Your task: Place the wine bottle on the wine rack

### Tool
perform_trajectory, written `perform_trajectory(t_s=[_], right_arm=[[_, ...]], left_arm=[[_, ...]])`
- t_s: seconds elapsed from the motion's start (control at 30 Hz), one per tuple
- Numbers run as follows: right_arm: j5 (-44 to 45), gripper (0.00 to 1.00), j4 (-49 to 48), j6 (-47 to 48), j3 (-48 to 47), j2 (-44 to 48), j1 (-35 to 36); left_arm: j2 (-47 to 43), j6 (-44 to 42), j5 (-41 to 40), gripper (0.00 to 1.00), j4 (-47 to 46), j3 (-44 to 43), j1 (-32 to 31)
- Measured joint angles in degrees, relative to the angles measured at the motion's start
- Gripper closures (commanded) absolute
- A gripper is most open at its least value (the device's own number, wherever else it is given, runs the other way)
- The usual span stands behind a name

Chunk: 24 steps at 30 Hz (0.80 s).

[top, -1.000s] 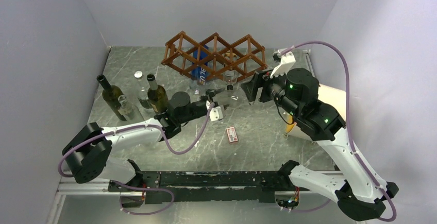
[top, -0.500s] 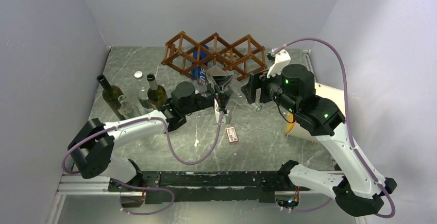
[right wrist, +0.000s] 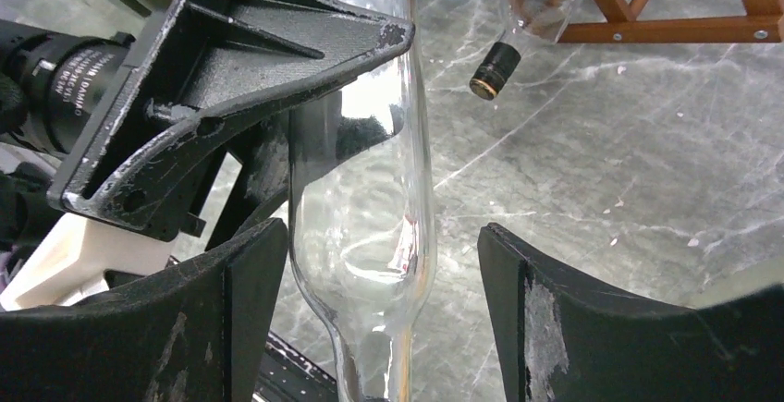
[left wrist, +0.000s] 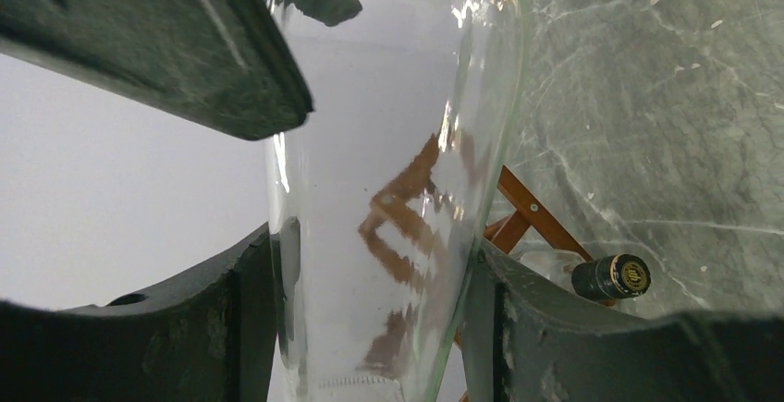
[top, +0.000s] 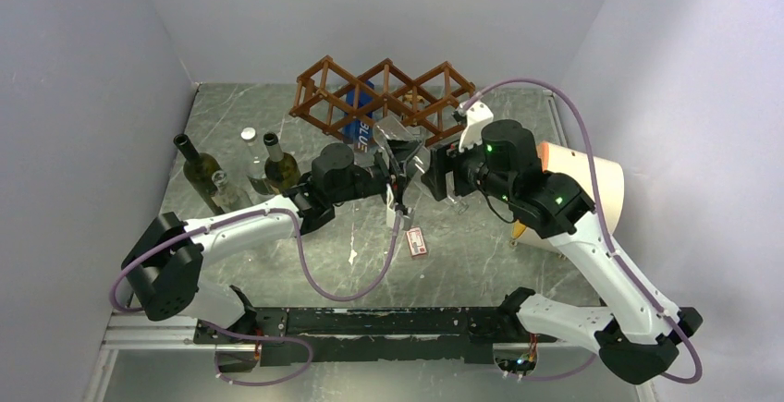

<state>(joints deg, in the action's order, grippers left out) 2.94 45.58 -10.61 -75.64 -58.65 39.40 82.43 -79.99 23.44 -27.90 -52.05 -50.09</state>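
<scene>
Since a second ago the right arm has come down over the table [top: 481,245]. Its gripper [right wrist: 377,263] now straddles the clear wine bottle [right wrist: 361,143], jaws wide, with a gap on one side. Behind stands the wine rack [top: 384,97], with a capped bottle [right wrist: 490,69] poking out of one cell. The left gripper [left wrist: 370,328] clamps the clear wine bottle's body and holds it above the table, just in front of the rack. A small red box [top: 417,240] lies nearby.

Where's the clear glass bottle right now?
Top view, mid-table: the clear glass bottle is gripped in the left hand, just in front of the reddish-brown wooden lattice rack, with the open right hand around it.
</scene>
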Motion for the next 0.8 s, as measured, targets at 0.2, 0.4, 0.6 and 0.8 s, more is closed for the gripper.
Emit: perform_trajectory(t_s=[0.2,0.4,0.6,0.8], right_arm=[[-1.29,0.22,-0.22,0.74,2.40,-0.20,0.04],[-2.34,0.22,-1.03,0.74,3.54,-2.91,0.04],[-2.51,0.51,-1.70,0.50,5.03,-3.28,0.07],[-2.32,1.00,-1.60,0.33,5.03,-3.28,0.31]], left_arm=[[0.11,-1.03,0.28,0.93,2.89,-1.03,0.00],[0.46,-1.97,0.48,0.93,6.82,-4.81,0.00],[0.63,-2.14,1.05,0.93,10.99,-5.53,0.00],[0.72,-1.86,1.33,0.82,12.55,-6.21,0.00]])
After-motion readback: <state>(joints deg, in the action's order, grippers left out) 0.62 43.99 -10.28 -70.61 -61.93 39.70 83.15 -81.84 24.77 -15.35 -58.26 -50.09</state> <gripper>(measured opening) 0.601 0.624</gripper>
